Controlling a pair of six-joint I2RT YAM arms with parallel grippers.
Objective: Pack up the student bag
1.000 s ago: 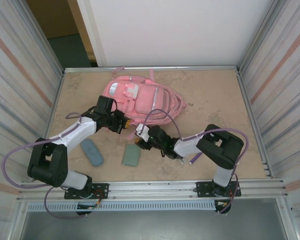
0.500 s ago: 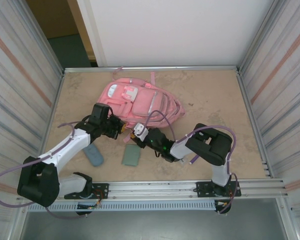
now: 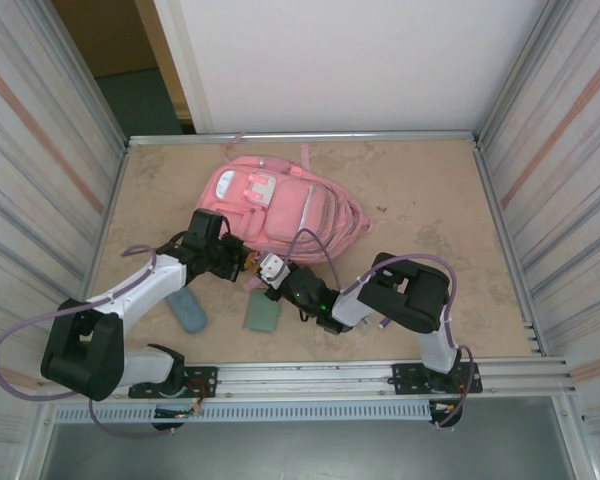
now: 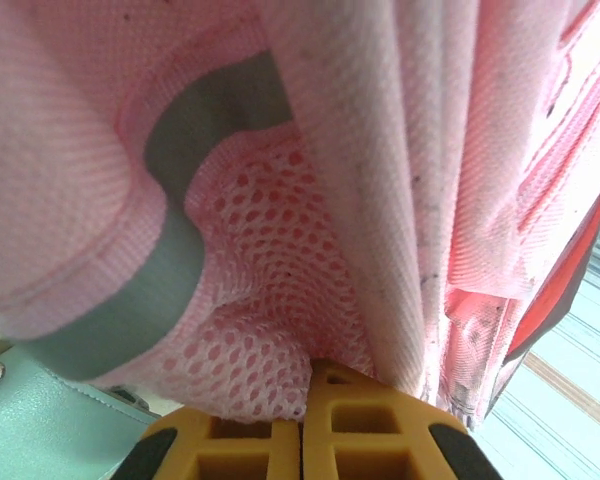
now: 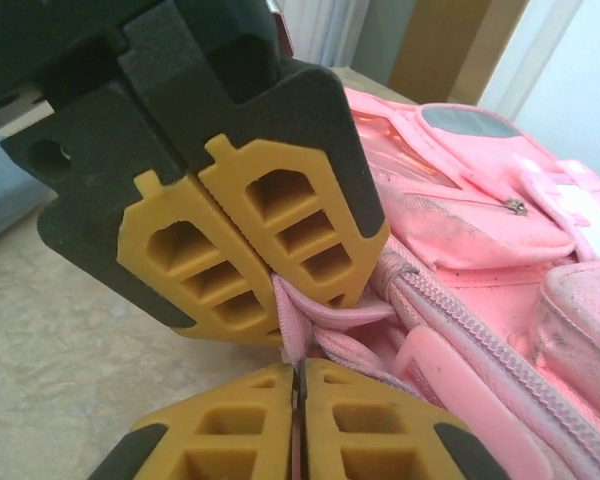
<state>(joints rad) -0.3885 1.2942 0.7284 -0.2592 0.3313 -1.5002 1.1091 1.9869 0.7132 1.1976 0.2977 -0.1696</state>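
Observation:
The student bag (image 3: 285,200), a large pink backpack, lies at the middle back of the table, front pockets up. My left gripper (image 3: 242,262) and right gripper (image 3: 268,273) meet at its near-left corner. In the left wrist view the left gripper (image 4: 302,400) is shut on the bag's pink mesh (image 4: 270,290), beside a grey band. In the right wrist view the right gripper (image 5: 298,375) is shut on a pink strap loop (image 5: 325,315) by the zip. The left gripper's yellow fingers (image 5: 280,215) pinch the same loop just above.
A blue-grey pouch (image 3: 185,308) and a green flat case (image 3: 263,312) lie on the table near the front, just below the grippers. Corrugated metal walls (image 3: 50,180) close in both sides. Bare tabletop (image 3: 430,200) lies to the right of the bag.
Both grippers have shifted toward the left, and the bag's near-left corner has come with them. The left arm's elbow has swung.

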